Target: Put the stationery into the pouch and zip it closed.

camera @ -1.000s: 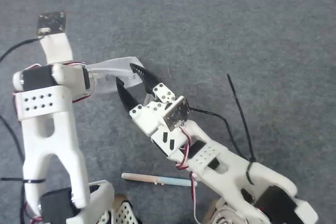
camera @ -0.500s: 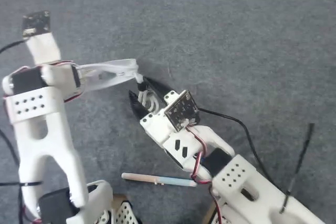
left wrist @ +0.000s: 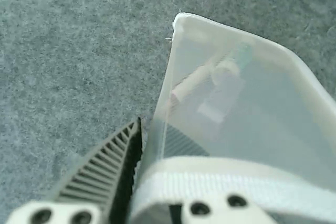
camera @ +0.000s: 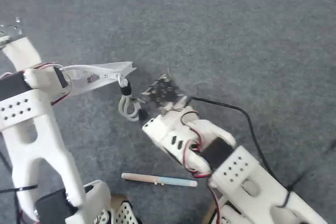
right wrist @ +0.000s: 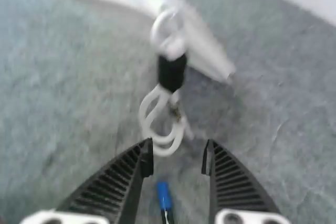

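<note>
there, the left gripper (left wrist: 149,148) clamped the pouch (camera: 100,73), whose pull cord (right wrist: 160,124) hung just ahead of the parted jaws of the right gripper (right wrist: 176,156), one pen (camera: 159,180) lying on the table (camera: 262,35) nearer that arm.

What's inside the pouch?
Through the pouch wall, two pen-like sticks show, one green-tipped. Whatever lies nearer the left gripper is covered.

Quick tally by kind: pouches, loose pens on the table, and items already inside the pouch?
pouch: 1
loose pen: 1
items inside: 2, as far as the blurred shapes through the pouch wall show
Total: 4
</note>
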Robot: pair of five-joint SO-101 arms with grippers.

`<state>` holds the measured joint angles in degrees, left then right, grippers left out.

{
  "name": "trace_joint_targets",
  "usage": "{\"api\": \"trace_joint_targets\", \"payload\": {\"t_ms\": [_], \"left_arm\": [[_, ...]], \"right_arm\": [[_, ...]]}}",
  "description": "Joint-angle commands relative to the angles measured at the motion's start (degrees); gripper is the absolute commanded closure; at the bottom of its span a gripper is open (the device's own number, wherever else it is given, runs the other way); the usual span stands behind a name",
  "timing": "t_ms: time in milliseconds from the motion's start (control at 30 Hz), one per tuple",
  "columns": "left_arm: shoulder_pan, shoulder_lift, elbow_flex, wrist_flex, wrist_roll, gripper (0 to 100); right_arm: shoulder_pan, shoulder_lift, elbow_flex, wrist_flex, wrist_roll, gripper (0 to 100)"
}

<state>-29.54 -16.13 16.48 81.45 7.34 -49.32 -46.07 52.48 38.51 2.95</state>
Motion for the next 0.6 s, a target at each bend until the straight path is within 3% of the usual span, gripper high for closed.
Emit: {"api": "trace_joint_targets", "payload": {"t_ms": [0,567], "left_arm": [[-3.3,2.1,1.5,-0.5,1.2,98],[-3.3,2.1,1.5,-0.6,1.2,98]], "right_arm": [[-1.4,5.5,-4.0,0.7,3.7,85.4],[-1.5,31.9,-6.7,0.6,10.5,85.4]]}}
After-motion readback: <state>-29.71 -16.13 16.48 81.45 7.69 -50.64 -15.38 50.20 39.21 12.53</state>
